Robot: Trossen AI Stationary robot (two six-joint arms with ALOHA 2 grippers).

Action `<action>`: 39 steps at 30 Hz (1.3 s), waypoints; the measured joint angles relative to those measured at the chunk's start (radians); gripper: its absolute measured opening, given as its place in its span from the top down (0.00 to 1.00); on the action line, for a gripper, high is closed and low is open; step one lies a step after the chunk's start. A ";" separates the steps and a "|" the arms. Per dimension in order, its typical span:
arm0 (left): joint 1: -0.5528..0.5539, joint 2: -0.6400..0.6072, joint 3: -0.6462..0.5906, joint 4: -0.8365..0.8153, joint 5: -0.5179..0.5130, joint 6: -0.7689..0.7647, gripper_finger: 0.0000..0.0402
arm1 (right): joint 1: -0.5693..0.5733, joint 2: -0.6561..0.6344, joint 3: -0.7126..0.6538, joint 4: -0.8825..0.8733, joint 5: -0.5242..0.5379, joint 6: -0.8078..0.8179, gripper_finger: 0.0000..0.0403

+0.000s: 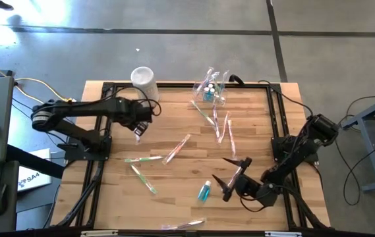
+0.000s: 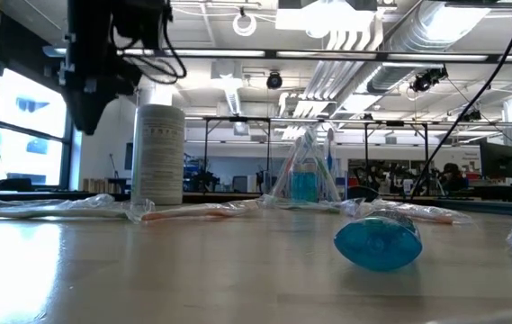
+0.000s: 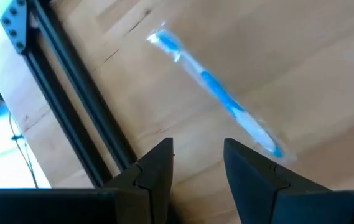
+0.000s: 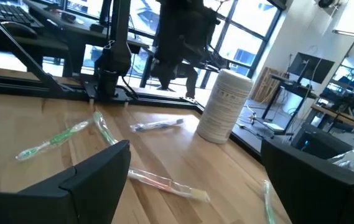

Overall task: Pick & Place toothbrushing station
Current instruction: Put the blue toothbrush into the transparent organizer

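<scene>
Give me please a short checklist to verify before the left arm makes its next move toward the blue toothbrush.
1. Left gripper empty, fingers apart with a gap: ok.
2. Blue toothbrush in the left wrist view, lying flat on the table, nothing on top of it: ok.
3. Gripper lined up over the toothbrush: not ok, the brush lies ahead of the fingers and slanted to them.
4. Right gripper open, empty and parked far from the left arm: ok.
5. Clear holder free to receive items: cannot tell, it already holds toothbrushes and small bottles.
</scene>
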 joint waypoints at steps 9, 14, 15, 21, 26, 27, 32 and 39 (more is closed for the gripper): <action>0.176 0.000 -0.187 0.323 0.259 -0.001 0.66 | -0.060 0.000 0.000 -0.003 -0.093 -0.026 0.12; 0.246 0.000 -0.254 0.404 0.265 -0.033 0.66 | -0.089 0.000 0.000 -0.036 -0.133 -0.028 0.12; 0.259 0.000 -0.267 0.421 0.265 -0.046 0.66 | -0.094 0.000 0.000 -0.042 -0.143 -0.028 0.12; 0.313 0.000 -0.321 0.567 0.304 -0.053 0.66 | -0.130 0.000 0.000 -0.059 -0.197 -0.027 0.12; 0.326 0.000 -0.338 0.594 0.328 -0.061 0.66 | -0.153 0.000 0.000 -0.061 -0.247 -0.027 0.12; 0.326 0.000 -0.339 0.593 0.329 -0.061 0.66 | -0.156 0.000 0.000 -0.061 -0.247 -0.027 0.12; 0.326 0.001 -0.339 0.581 0.328 -0.068 0.66 | -0.162 0.000 0.000 -0.071 -0.247 -0.027 0.12; 0.327 0.001 -0.339 0.579 0.328 -0.131 0.66 | -0.162 0.000 0.000 -0.077 -0.247 -0.026 0.12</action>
